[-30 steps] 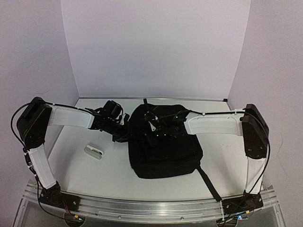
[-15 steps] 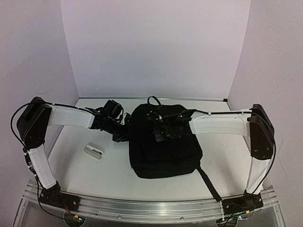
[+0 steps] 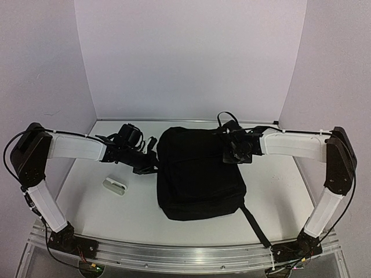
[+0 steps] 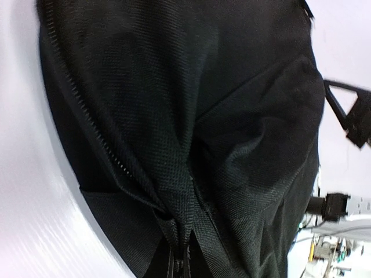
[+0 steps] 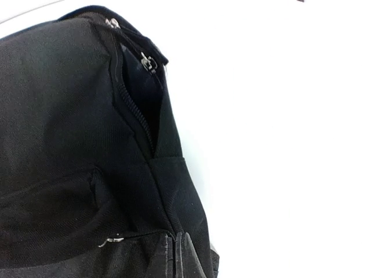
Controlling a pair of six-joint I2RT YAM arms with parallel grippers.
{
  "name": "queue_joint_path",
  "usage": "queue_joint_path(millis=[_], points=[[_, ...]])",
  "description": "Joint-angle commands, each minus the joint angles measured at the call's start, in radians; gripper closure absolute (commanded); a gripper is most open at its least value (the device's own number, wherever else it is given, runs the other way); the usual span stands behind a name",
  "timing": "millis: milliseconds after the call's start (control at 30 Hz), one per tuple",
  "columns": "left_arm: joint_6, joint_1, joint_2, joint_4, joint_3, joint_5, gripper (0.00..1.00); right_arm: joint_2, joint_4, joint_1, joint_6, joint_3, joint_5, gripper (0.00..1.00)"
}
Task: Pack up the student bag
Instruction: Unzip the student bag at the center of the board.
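Note:
The student bag (image 3: 197, 179) is a big black backpack lying flat in the middle of the table. My left gripper (image 3: 152, 164) is at its left edge. In the left wrist view that gripper (image 4: 181, 266) is shut on a gathered fold of the bag's fabric (image 4: 174, 116) beside a zipper line. My right gripper (image 3: 233, 155) is at the bag's upper right edge. In the right wrist view it (image 5: 176, 258) is shut on the bag's side seam (image 5: 58, 116), just below a short open stretch of zipper (image 5: 142, 110) with a metal slider (image 5: 148, 61).
A small white oblong object (image 3: 114, 185) lies on the table left of the bag. A black strap (image 3: 255, 226) trails from the bag toward the front right. Walls enclose the left, back and right. A metal rail (image 3: 174, 252) runs along the near edge.
Both grippers have shut. My right gripper moved from the bag's top middle to its upper right edge. The left arm shifted slightly left.

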Motion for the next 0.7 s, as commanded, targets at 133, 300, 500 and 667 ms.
queue_joint_path(millis=[133, 300, 500, 667], points=[[0.221, -0.093, -0.099, -0.12, -0.015, 0.163, 1.0, 0.064, 0.08, -0.05, -0.092, 0.123, 0.046, 1.0], [0.249, -0.221, -0.128, -0.212, 0.029, 0.166, 1.0, 0.204, 0.119, -0.051, -0.151, 0.288, 0.001, 1.0], [0.194, -0.322, -0.134, -0.219, 0.072, 0.179, 0.94, 0.299, 0.146, -0.051, -0.166, 0.398, -0.099, 1.0], [0.175, -0.323, -0.2, -0.24, 0.126, 0.139, 0.58, 0.218, 0.147, -0.05, -0.157, 0.354, -0.17, 0.9]])
